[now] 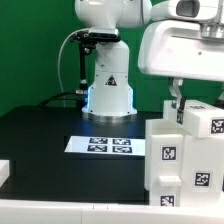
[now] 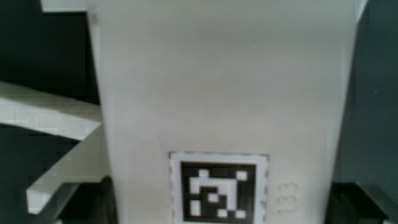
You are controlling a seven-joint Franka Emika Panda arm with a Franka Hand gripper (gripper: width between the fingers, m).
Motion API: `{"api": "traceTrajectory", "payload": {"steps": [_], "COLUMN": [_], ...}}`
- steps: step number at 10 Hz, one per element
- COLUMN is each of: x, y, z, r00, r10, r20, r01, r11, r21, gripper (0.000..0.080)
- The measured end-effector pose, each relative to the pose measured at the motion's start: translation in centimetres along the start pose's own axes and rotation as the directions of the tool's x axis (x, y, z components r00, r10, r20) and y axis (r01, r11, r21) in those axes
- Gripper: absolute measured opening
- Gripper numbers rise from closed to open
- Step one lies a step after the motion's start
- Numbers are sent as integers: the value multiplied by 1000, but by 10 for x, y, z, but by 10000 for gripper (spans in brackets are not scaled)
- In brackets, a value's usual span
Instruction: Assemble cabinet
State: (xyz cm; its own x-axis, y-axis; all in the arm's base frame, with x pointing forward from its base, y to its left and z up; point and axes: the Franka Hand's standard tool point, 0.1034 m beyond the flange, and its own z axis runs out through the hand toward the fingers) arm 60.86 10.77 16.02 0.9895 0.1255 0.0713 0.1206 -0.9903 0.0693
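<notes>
The cabinet [image 1: 185, 160] stands at the exterior view's right: a white box with smaller white blocks, each bearing black-and-white tags. My gripper [image 1: 177, 103] reaches down onto its top, gripping a tagged upper block [image 1: 207, 122]. In the wrist view a tall white cabinet panel [image 2: 214, 90] with a square tag [image 2: 222, 188] fills the space between my dark fingers [image 2: 68, 195]. The jaws stand tight against its two sides. Another white part [image 2: 36, 115] lies slanted behind it.
The marker board [image 1: 105, 146] lies flat on the black table in front of the arm's base [image 1: 108, 95]. A small white piece [image 1: 4, 172] sits at the exterior view's left edge. A green wall stands behind.
</notes>
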Motion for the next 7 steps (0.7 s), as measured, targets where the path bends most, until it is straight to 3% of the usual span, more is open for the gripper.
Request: {"api": "traceTrajectory", "payload": {"steps": [4,6,7], "x": [-1,-1,-1], "y": [6,7,7], "z": [0,0,0], "r00": [947,942,942], "r10": [322,334,335], "r20": [18,18,19], "r01": [-322,-334,-335], "r11": [947,942,942], "r21": [1,0,0], "gripper": [548,548,663]}}
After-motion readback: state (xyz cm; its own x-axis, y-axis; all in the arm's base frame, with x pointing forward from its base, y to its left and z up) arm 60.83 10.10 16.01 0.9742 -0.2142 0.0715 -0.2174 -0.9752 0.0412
